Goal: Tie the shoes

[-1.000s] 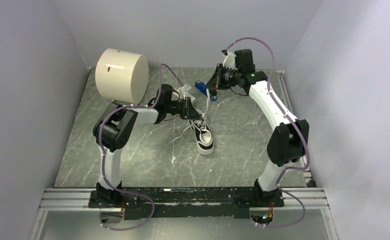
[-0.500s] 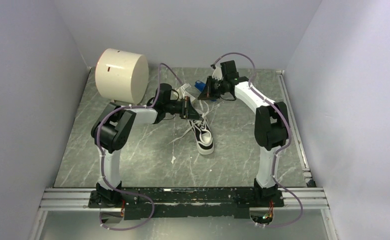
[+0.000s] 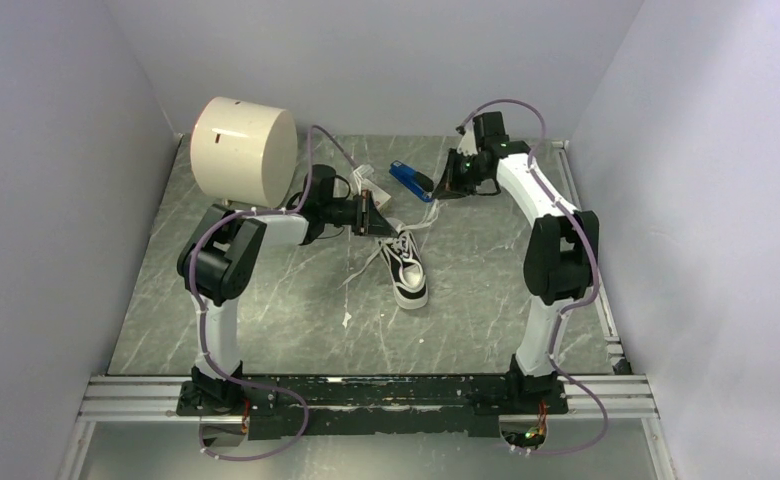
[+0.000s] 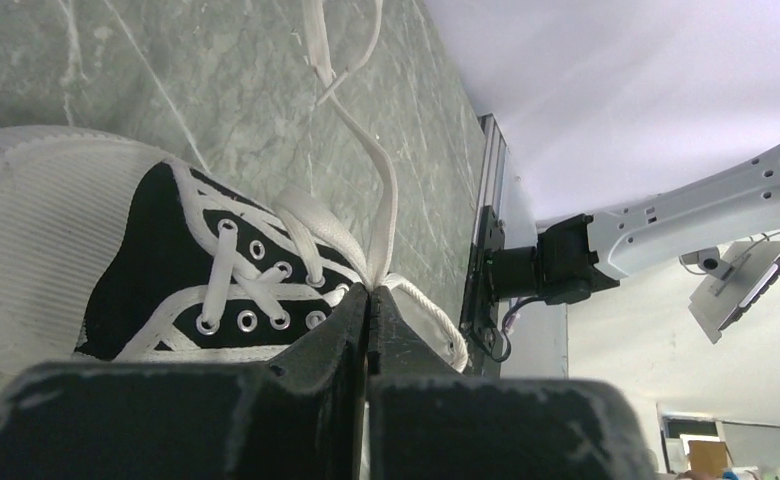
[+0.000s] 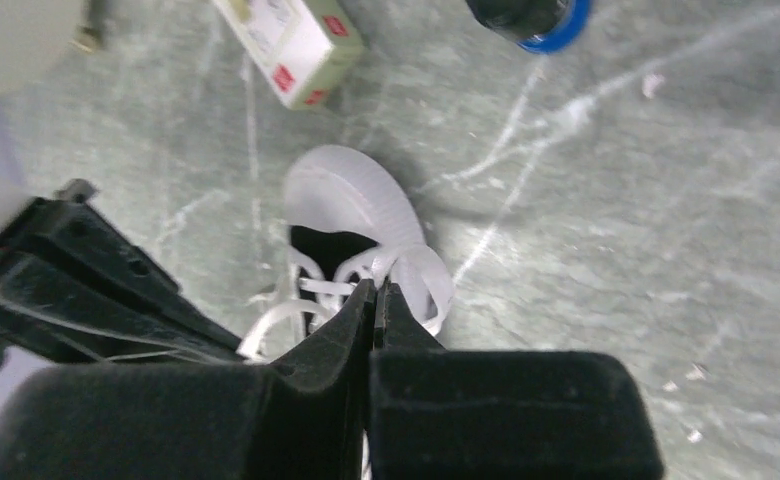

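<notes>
The small black-and-white sneaker (image 3: 407,270) lies on its sole mid-table, toe away from me, its long white laces (image 3: 418,225) running up from the eyelets. My left gripper (image 3: 379,220) is at the shoe's toe end, shut on a lace. In the left wrist view the jaws (image 4: 368,296) are closed with the lace (image 4: 384,200) pinched at their tip, above the sneaker (image 4: 166,280). My right gripper (image 3: 443,192) is back-right of the shoe, shut on another lace. In the right wrist view its jaws (image 5: 377,290) pinch a lace loop (image 5: 426,285) over the sneaker (image 5: 346,195).
A blue stapler (image 3: 410,180) and a small white-and-tan box (image 3: 367,181) lie behind the shoe; the box also shows in the right wrist view (image 5: 291,40). A large cream cylinder (image 3: 243,151) stands at the back left. Walls enclose three sides of the marbled table (image 3: 486,300).
My right gripper swung left toward the stapler, then back right and slightly toward me with its lace. My left gripper shifted a little left. The shoe stayed in place.
</notes>
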### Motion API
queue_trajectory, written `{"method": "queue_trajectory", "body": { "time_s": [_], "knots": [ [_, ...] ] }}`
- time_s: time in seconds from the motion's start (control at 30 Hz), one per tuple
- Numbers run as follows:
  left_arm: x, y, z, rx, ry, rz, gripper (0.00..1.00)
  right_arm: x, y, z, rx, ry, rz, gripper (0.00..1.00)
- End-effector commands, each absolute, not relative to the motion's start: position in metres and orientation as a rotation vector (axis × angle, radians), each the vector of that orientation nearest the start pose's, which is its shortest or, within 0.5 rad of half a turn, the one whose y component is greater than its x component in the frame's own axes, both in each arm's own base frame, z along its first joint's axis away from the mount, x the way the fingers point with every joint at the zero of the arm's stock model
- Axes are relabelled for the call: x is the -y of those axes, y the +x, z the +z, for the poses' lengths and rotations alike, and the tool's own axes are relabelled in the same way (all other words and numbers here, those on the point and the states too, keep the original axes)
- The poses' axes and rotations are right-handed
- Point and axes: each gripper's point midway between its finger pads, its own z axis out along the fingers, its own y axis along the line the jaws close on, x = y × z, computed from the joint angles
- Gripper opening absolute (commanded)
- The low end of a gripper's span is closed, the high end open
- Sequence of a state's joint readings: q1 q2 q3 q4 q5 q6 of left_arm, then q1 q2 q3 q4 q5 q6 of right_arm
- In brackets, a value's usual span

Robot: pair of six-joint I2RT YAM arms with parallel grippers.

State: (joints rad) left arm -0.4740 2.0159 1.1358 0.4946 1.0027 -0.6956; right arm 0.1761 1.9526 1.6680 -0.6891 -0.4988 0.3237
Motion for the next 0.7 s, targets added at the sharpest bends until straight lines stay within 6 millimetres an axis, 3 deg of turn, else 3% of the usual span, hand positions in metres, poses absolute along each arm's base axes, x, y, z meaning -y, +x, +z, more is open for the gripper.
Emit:
{"method": "queue_trajectory", "body": {
  "time_s": [0.0, 0.07, 0.17, 0.27, 0.33, 0.5, 0.6, 0.67],
  "knots": [
    [0.350, 0.330, 0.124, -2.121, 0.546, -1.705, 0.05, -0.144, 0.427, 0.124, -2.674, -0.101, 0.499, 0.00],
    [0.351, 0.329, 0.126, -2.120, 0.547, -1.718, 0.05, -0.124, 0.424, 0.119, -2.694, -0.148, 0.293, 0.12],
    [0.351, 0.327, 0.131, -2.104, 0.538, -1.748, 0.05, -0.098, 0.419, 0.109, -2.717, -0.160, 0.065, 0.43],
    [0.352, 0.326, 0.133, -2.109, 0.515, -1.771, 0.05, -0.094, 0.419, 0.118, -2.658, -0.214, -0.009, 0.55],
    [0.351, 0.325, 0.133, -2.120, 0.500, -1.780, 0.05, -0.105, 0.412, 0.121, -2.564, -0.374, -0.007, 0.58],
    [0.348, 0.323, 0.127, -2.165, 0.483, -1.767, 0.05, -0.172, 0.387, 0.120, -2.032, -0.949, 0.129, 0.54],
    [0.347, 0.323, 0.127, -2.181, 0.472, -1.771, 0.05, -0.176, 0.394, 0.123, -1.868, -0.969, 0.197, 0.52],
    [0.346, 0.324, 0.129, -2.185, 0.469, -1.773, 0.05, -0.184, 0.389, 0.111, -1.820, -1.130, 0.231, 0.48]
  ]
}}
